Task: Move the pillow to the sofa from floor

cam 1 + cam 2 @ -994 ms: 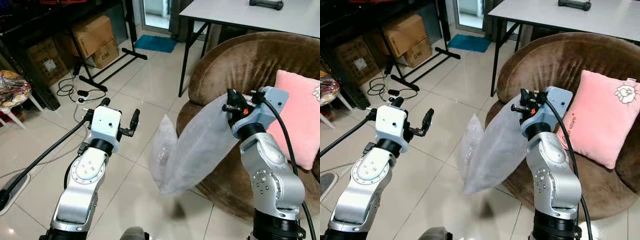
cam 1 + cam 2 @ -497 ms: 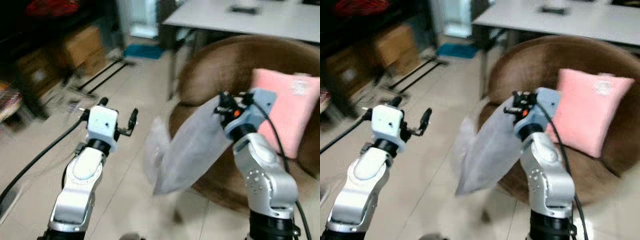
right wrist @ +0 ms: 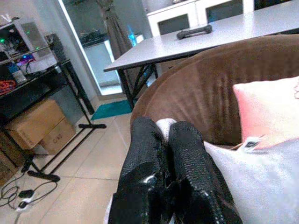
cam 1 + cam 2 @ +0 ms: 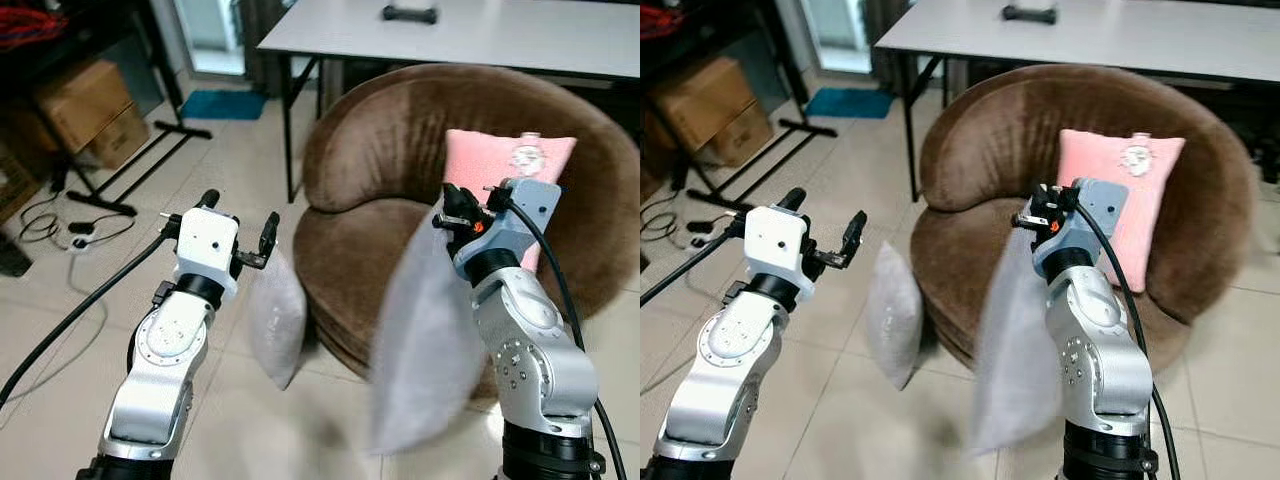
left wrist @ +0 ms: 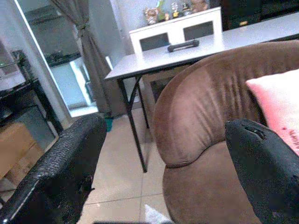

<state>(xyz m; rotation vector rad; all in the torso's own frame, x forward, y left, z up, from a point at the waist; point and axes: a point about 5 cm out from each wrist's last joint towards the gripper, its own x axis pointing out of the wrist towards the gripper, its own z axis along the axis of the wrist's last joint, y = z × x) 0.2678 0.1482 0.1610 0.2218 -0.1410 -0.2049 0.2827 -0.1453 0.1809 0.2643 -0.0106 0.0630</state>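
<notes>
Presently our right gripper (image 4: 1038, 216) is clamped on a corner of the grey pillow (image 4: 1008, 350), which hangs below it, clear of the floor. We judge the lift done; placement on the brown sofa (image 4: 980, 250) just beyond the fingers remains. Our left gripper (image 4: 823, 222) stands apart, empty.

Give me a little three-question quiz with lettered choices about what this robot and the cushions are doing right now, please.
1. Where is the pink pillow?
A. on the floor
B. on the brown sofa, against its back
C. on the grey table

2. How many grey pillows are in sight?
A. one
B. two
C. four

3. What state is the left claw in?
A. open and empty
B. shut on a pillow
C. shut on a cable

Answers:
1. B, it leans against the sofa's backrest.
2. B, one hanging grey pillow is pinched in the right claw, and a second grey pillow stands on the tiles beside the sofa.
3. A, its wrist view shows the two fingers wide apart with nothing between.
</notes>
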